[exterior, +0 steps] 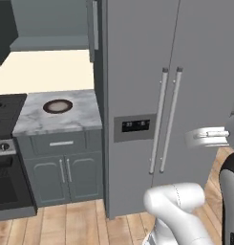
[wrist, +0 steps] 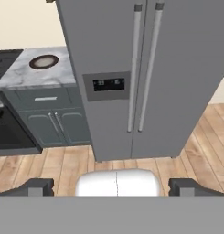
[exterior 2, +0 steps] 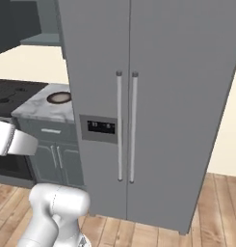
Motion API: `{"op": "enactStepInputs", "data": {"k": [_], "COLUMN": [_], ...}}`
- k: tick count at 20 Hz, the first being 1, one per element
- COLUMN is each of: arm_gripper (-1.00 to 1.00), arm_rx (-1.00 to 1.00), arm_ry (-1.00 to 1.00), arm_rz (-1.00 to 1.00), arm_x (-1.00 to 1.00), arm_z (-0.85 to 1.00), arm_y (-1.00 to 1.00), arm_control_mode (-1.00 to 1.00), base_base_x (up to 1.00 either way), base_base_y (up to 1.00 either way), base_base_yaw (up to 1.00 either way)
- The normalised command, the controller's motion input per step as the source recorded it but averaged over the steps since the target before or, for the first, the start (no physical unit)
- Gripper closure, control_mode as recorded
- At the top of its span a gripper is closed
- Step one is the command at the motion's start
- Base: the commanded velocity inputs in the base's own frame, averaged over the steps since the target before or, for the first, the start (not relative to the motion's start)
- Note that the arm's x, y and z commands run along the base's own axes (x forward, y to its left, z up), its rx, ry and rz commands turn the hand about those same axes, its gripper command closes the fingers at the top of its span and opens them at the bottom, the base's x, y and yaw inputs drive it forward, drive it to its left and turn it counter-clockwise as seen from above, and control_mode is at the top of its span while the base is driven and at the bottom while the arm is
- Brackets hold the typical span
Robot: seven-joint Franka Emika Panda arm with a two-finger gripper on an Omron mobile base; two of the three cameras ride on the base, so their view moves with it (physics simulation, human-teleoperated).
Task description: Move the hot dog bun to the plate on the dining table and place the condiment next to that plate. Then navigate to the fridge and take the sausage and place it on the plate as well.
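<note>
The robot is facing the tall grey 2-door fridge [exterior: 152, 95], so the fridge leg of the task appears to be in hand: both doors are standing shut, and the sausage, presumably inside, is hidden behind them. The next move probably calls for reaching 1 of the 2 long silver vertical handles [wrist: 135, 68] at the centre seam and pulling that door wide. The arm is sitting folded low and back from the fridge, with the hand looking straight at the doors. The gripper [wrist: 115, 187] is empty, its 2 dark fingertips [wrist: 38, 186] spread wide apart. A small round dark-rimmed dish [exterior: 57, 105] is resting on the marble counter [exterior: 85, 117] left of the fridge.
</note>
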Motion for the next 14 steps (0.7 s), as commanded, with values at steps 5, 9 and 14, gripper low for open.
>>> {"op": "enactStepInputs", "data": {"k": [5, 9, 14], "arm_gripper": [-1.00, -1.00, -1.00], "arm_rx": [0.00, 0.00, 0.00], "arm_ry": [0.00, 0.00, 0.00], "arm_rz": [0.00, 0.00, 0.00], "arm_x": [0.00, 0.00, 0.00], "arm_z": [0.00, 0.00, 0.00], "arm_y": [0.00, 0.00, 0.00], "arm_control_mode": [1.00, 1.00, 1.00], "base_base_x": [-0.11, -0.12, 0.08], "base_base_y": [-0.63, -0.10, -0.14], "base_base_yaw": [0.00, 0.00, 0.00]}}
